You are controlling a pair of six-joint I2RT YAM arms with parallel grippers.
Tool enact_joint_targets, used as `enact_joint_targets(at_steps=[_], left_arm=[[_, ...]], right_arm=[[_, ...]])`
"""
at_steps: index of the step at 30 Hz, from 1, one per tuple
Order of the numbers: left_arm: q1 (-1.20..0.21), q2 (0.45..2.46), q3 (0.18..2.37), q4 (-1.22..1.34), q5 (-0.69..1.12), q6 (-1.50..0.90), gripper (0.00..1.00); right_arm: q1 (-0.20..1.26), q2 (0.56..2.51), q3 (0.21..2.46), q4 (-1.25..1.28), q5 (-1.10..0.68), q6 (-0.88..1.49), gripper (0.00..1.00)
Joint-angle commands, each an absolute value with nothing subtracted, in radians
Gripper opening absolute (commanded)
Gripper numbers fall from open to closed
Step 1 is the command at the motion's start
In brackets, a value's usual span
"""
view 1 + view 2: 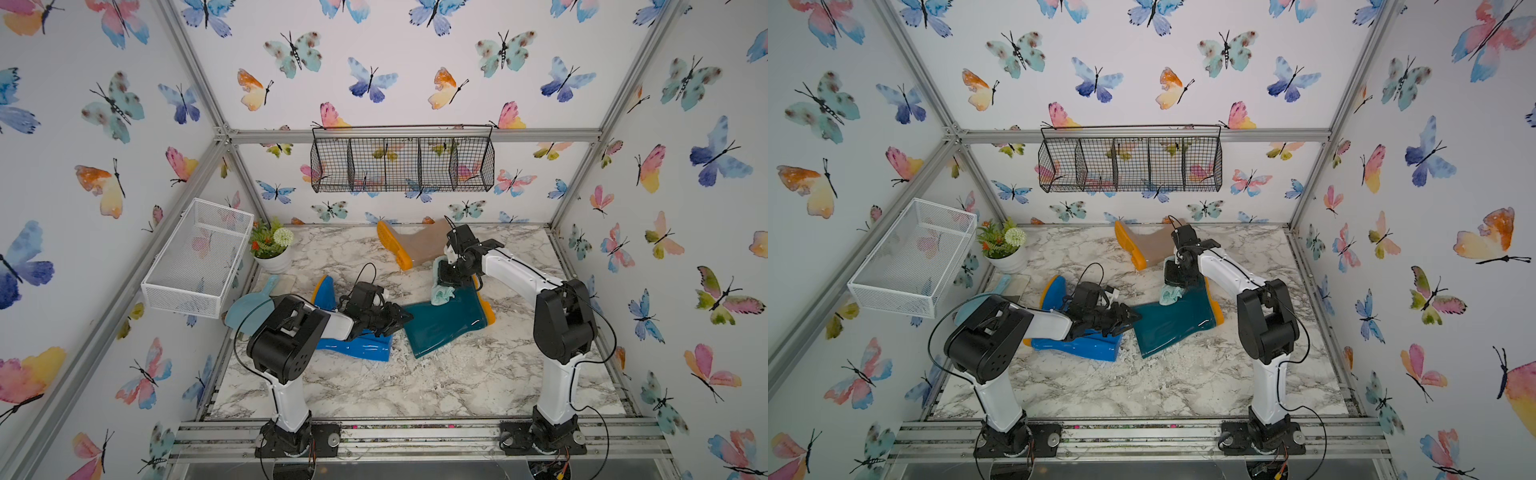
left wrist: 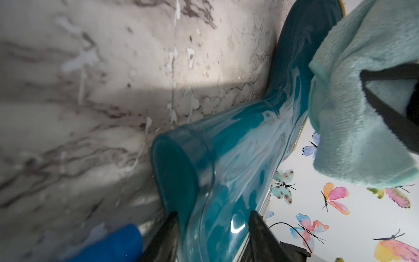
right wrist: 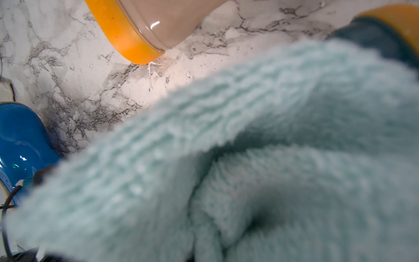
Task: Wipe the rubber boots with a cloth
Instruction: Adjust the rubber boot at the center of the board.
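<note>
Blue boot [image 1: 357,348] lies at left. Left gripper [image 1: 402,321] has its jaws either side of the teal boot [image 1: 451,326] shaft; I cannot tell whether they clamp it. Beige boot [image 1: 419,245] lies behind. Right gripper [image 1: 451,276], closed on the cloth [image 1: 441,294], holds it on the teal boot's foot.

2 overhead, 2 wrist close-ups

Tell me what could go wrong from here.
The left gripper only straddles the glossy shaft of the teal boot; if loose, wiping may slide the boot. The cloth hangs bunched from the right gripper, so little may touch. The beige boot lies close to that gripper and could get bumped.
</note>
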State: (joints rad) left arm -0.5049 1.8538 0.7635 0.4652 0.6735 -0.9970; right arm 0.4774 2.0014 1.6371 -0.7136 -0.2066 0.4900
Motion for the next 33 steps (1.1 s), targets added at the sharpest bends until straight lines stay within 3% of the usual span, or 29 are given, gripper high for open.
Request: enact_joint_targets(at_steps=[1, 2, 5, 13, 14, 17, 19, 23, 29, 33], left_arm=[[-0.506, 1.886, 0.797, 0.492, 0.673, -0.992, 0.29], [-0.504, 1.887, 0.806, 0.495, 0.675, -0.981, 0.18], [-0.481, 1.888, 0.866, 0.416, 0.669, -0.909, 0.03], [-0.436, 1.978, 1.278, -0.111, 0.641, -0.491, 0.00], [-0.436, 1.990, 1.319, -0.159, 0.627, -0.466, 0.03], [-0.417, 2.014, 1.351, -0.192, 0.616, -0.482, 0.41], [-0.391, 2.004, 1.288, -0.095, 0.654, -0.574, 0.56], [-0.345, 1.965, 1.129, 0.172, 0.715, -0.763, 0.58], [-0.354, 1.974, 1.074, 0.213, 0.736, -0.789, 0.57], [-0.394, 1.984, 1.009, 0.393, 0.762, -0.891, 0.50]], right_arm=[[0.479, 2.046, 1.705, -0.774, -0.195, 0.457, 0.02], [0.479, 2.051, 1.716, -0.775, -0.188, 0.455, 0.02], [0.479, 2.058, 1.744, -0.787, -0.171, 0.444, 0.02], [0.479, 2.044, 1.760, -0.784, -0.141, 0.446, 0.02], [0.479, 2.051, 1.767, -0.782, -0.147, 0.451, 0.02], [0.479, 2.084, 1.807, -0.786, -0.159, 0.463, 0.02], [0.479, 2.110, 1.837, -0.785, -0.151, 0.464, 0.02], [0.479, 2.160, 1.900, -0.792, -0.144, 0.465, 0.02], [0.511, 2.229, 1.932, -0.748, -0.163, 0.469, 0.02], [0.536, 2.273, 1.935, -0.657, -0.193, 0.500, 0.02]])
